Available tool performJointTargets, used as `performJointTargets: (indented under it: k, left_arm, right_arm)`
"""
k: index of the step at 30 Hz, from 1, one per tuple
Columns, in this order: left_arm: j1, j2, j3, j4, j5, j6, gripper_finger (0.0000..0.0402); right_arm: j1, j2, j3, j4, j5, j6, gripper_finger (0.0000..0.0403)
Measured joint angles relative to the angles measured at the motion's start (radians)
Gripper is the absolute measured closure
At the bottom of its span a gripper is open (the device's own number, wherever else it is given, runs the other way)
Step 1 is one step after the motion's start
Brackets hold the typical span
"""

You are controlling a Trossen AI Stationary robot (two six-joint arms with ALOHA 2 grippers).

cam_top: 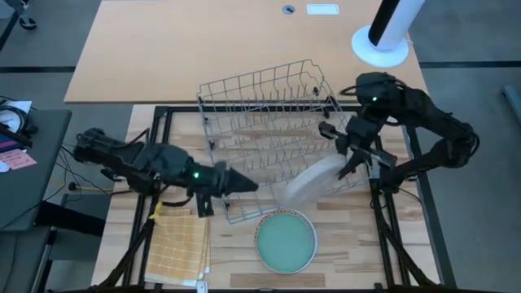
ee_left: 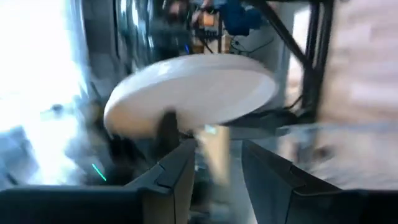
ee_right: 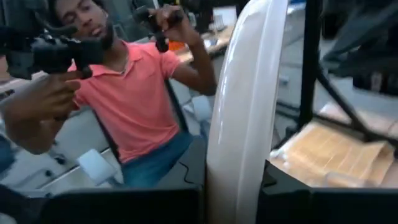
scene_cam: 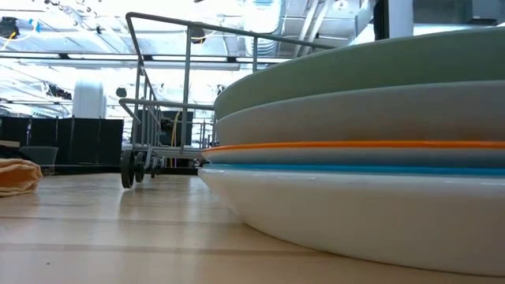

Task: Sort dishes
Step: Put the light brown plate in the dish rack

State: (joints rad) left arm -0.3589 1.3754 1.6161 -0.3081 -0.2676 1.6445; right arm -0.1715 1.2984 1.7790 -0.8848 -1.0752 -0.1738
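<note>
Right gripper (cam_top: 352,163) pinches a white plate (cam_top: 313,181) by its rim, held tilted over the rack's (cam_top: 269,122) near edge. Left gripper (cam_top: 244,185), fingers spread and holding nothing, points at that plate from beside the rack. Near the rack, a green-topped plate stack (cam_top: 286,240) sits on the table (cam_top: 342,260).

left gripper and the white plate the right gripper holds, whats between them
In the high view, only grey wire rack bars and bare wooden table lie between the open left gripper and the round white plate in the right gripper.

Overhead, table-level, two wrist views
</note>
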Motion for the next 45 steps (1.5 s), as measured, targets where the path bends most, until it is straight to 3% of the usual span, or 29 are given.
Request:
performJointTargets:
  k: [3,10,15,21,37,45]
  left_arm:
    - [-0.052,0.002,0.0,0.065,-0.059,0.21,0.0276]
    - [-0.138,0.001,0.0,0.146,-0.267,0.446,0.0275]
    - [-0.193,0.0,0.0,0.134,-0.362,0.508,0.0275]
    - [-0.259,0.001,0.0,0.124,-0.605,0.585,0.0275]
    - [-0.198,0.055,-0.001,0.147,-0.602,0.723,0.028]
    - [-0.193,0.055,-0.001,0.137,-0.604,0.709,0.035]
  right_arm:
    - [-0.022,0.026,0.002,0.175,-0.004,0.051,0.0361]
    - [-0.043,0.145,0.002,0.555,-0.047,0.409,0.0361]
    - [-0.078,0.193,0.002,0.591,-0.063,0.497,0.036]
    - [-0.087,0.194,0.002,0.636,-0.039,0.525,0.036]
    - [-0.097,0.273,0.0,0.655,-0.004,0.596,0.036]
    - [-0.107,0.278,0.0,0.649,-0.001,0.623,0.0349]
